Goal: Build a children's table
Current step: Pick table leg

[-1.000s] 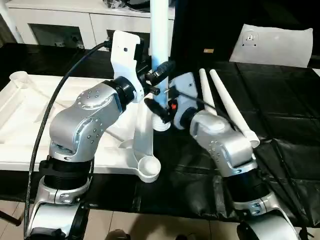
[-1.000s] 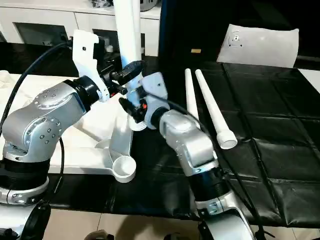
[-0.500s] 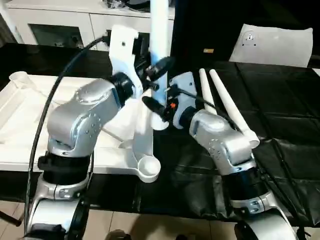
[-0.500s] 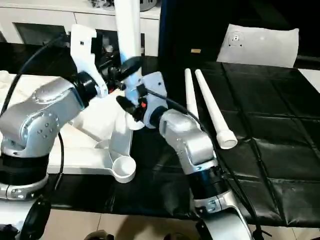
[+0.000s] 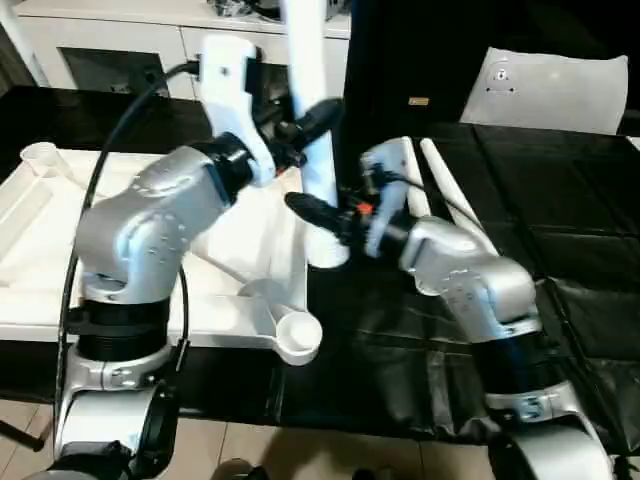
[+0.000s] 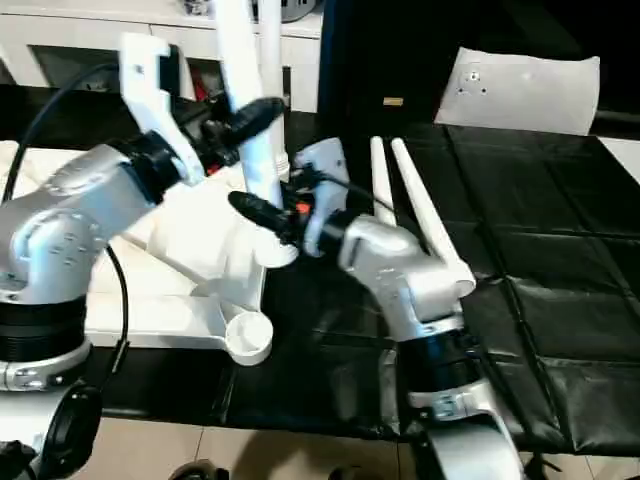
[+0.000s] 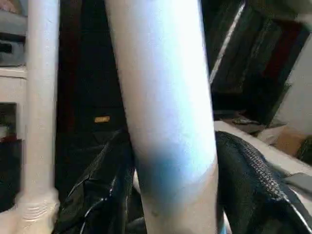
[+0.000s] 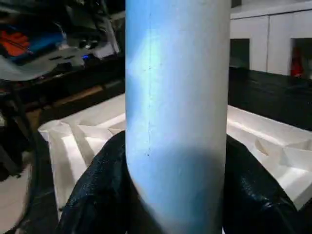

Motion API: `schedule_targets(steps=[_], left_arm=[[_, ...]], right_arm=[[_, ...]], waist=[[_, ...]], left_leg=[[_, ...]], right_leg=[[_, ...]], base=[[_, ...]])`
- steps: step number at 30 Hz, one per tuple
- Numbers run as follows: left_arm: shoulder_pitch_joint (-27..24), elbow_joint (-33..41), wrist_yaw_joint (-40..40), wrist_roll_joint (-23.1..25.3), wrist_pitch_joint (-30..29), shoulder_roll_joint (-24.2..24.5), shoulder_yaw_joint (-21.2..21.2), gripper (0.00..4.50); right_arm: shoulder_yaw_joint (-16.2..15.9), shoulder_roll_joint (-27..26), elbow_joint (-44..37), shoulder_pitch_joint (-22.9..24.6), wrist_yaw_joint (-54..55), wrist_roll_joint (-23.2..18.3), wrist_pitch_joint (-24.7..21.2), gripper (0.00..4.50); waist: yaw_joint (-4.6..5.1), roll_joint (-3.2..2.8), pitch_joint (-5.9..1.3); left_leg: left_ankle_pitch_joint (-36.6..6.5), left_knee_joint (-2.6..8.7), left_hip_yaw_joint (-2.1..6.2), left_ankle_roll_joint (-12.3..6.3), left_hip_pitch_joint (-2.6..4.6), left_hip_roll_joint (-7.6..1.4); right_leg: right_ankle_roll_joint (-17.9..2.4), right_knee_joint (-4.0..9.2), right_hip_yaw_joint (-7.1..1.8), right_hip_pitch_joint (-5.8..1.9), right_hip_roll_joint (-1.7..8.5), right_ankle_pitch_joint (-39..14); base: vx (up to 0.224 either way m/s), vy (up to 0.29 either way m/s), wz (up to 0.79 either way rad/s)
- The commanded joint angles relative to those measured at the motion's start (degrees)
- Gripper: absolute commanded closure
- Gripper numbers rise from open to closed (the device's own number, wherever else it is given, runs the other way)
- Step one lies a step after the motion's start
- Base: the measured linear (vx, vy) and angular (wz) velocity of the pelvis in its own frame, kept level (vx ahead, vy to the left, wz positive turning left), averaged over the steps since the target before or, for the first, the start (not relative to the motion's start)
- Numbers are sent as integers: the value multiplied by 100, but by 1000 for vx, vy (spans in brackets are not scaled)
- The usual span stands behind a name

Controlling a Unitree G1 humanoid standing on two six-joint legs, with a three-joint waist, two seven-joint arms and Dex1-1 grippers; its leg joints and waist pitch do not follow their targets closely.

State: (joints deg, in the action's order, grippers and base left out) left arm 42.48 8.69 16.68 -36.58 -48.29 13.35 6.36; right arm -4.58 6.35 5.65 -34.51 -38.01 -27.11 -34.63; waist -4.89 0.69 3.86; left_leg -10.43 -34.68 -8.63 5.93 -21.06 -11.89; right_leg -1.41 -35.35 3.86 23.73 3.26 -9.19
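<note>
Backdrop, left eye: white cabinet (image 5: 120, 45) with dark openings behind a black-covered table (image 5: 560, 230); white cushion-like bag (image 5: 555, 90) at the far right.
Tabletop, left eye: upside down, ribs upward (image 5: 40, 250), empty corner socket (image 5: 297, 335) at the near edge.
Held leg, left eye: upright, slightly tilted (image 5: 312, 120), wide end low beside the tabletop's right edge; seated in a socket or not, cannot tell.
Left gripper, right eye: clamped around the held leg, high up (image 6: 245, 120).
Right gripper, right eye: clamped around the same leg, lower down (image 6: 262, 212).
Spare legs, right eye: two (image 6: 425, 215) lying side by side on the black cover.
Left wrist: black fingers (image 7: 253, 180) pressed on either side of the leg.
Right wrist: black fingers (image 8: 97, 195) hugging the leg; ribbed tabletop beyond.
Risk: tilted leg could jam or miss its socket; two uneven grips could twist it or drag the tabletop.
</note>
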Motion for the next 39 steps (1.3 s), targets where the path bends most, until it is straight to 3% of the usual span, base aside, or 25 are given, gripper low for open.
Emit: schedule_targets(steps=[1, 4, 5, 6, 7, 14, 17, 18, 21, 24, 26, 27, 29, 30, 33, 37, 39], left_arm=[[42, 101, 208, -516, -237, -37, 364, 181], [53, 105, 501, -1097, -416, -81, 560, 181], [63, 99, 526, -1192, -436, -102, 603, 181], [70, 89, 559, -1238, -424, -112, 623, 181], [68, 87, 680, -1367, -428, -109, 637, 181], [-67, 45, 1158, -1245, -397, 134, 376, 181], [-53, -82, 1347, -1531, -501, 128, 434, 181], [-44, -128, 1439, -1600, -524, 152, 444, 181], [5, -233, 1693, -1705, -510, 161, 457, 181], [-20, -267, 2033, -1874, -383, 138, 515, 251], [-79, -231, 2292, -1870, -208, 171, 473, 251], [-102, -230, 2378, -1895, -201, 184, 454, 251], [-118, -252, 2448, -1827, -167, 218, 389, 251], [-115, -306, 2480, -1793, -150, 222, 366, 241], [-125, -379, 2573, -1787, -120, 240, 350, 268], [-160, -358, 2664, -1781, -82, 260, 307, 268], [-190, -306, 2728, -1805, -65, 257, 284, 270]], right_arm=[[417, 144, -156, -63, -300, -417, -100, 261], [594, 260, -194, -69, -666, -808, -248, 261], [626, 290, -210, -74, -740, -900, -289, 261], [649, 312, -222, -77, -798, -962, -312, 261], [665, 359, -229, -79, -871, -1006, -331, 261], [590, 575, -375, 5, -1357, -1190, -455, 261], [479, 762, -543, 77, -1713, -1360, -610, 261], [448, 798, -587, 105, -1790, -1386, -644, 261], [412, 865, -672, 158, -1974, -1443, -709, 261], [407, 908, -713, 192, -2057, -1524, -750, 261], [396, 940, -742, 213, -2105, -1570, -787, 261], [383, 957, -763, 228, -2134, -1584, -800, 261], [364, 977, -788, 249, -2167, -1599, -817, 261], [356, 990, -806, 257, -2179, -1602, -827, 262], [363, 984, -830, 251, -2185, -1594, -834, 262], [343, 1003, -838, 262, -2190, -1601, -826, 262], [339, 1021, -834, 270, -2203, -1612, -822, 262]], waist=[[5, -105, -480], [-18, -98, -477], [-16, -92, -481], [-21, -125, -479], [-16, -108, -480], [-20, -100, -472], [-33, -102, -476], [-29, -68, -478], [-36, -94, -476], [-39, -89, -474], [-40, -95, -475], [-36, -69, -471], [-41, -108, -465], [-35, -95, -463], [-31, -96, -470], [-31, -101, -471], [-27, -50, -471]], left_leg=[[-870, 350, -52, 102, 27, -20], [-933, 345, -59, 60, 36, -17], [-912, 346, -56, 37, 27, -16], [-919, 347, -49, 30, 26, -17], [-908, 347, -53, 14, 24, -14], [-939, 357, -49, 16, 31, -19], [-885, 353, -47, 4, 24, -25], [-876, 350, -54, 1, 23, -22], [-858, 349, -53, -11, 24, -23], [-870, 353, -52, -10, 26, -16], [-885, 357, -47, -6, 27, -26], [-911, 359, -54, -8, 29, -28], [-947, 359, -49, 8, 29, -30], [-954, 360, -53, 5, 28, -30], [-941, 361, -49, 21, 27, -29], [-965, 360, -49, 30, 35, -30], [-920, 364, -55, 15, 31, -34]], right_leg=[[-926, 375, -233, -393, 323, -1080], [-971, 382, -224, -384, 313, -1142], [-979, 380, -220, -396, 310, -1119], [-976, 381, -215, -394, 308, -1126], [-948, 395, -212, -397, 309, -1150], [-812, 429, -206, -394, 316, -1468], [-871, 410, -207, -397, 314, -1324], [-877, 416, -206, -398, 311, -1323], [-870, 424, -209, -391, 322, -1413], [-866, 434, -204, -393, 322, -1469], [-857, 430, -205, -393, 323, -1480], [-858, 443, -207, -389, 328, -1528], [-841, 435, -207, -385, 329, -1568], [-821, 450, -207, -385, 325, -1584], [-842, 440, -204, -388, 321, -1528], [-841, 443, -205, -384, 323, -1562], [-828, 441, -207, -390, 325, -1576]], base=[[0, 0, 0], [0, 0, 0], [0, 0, 0], [0, 0, 0], [0, 0, 0], [0, 0, 0], [0, 0, 0], [0, 0, 0], [0, 0, 0], [0, 0, 0], [0, 0, 0], [0, 0, 0], [0, 0, 0], [0, 0, 0], [0, 0, 0], [0, 0, 0], [0, 0, 0]])
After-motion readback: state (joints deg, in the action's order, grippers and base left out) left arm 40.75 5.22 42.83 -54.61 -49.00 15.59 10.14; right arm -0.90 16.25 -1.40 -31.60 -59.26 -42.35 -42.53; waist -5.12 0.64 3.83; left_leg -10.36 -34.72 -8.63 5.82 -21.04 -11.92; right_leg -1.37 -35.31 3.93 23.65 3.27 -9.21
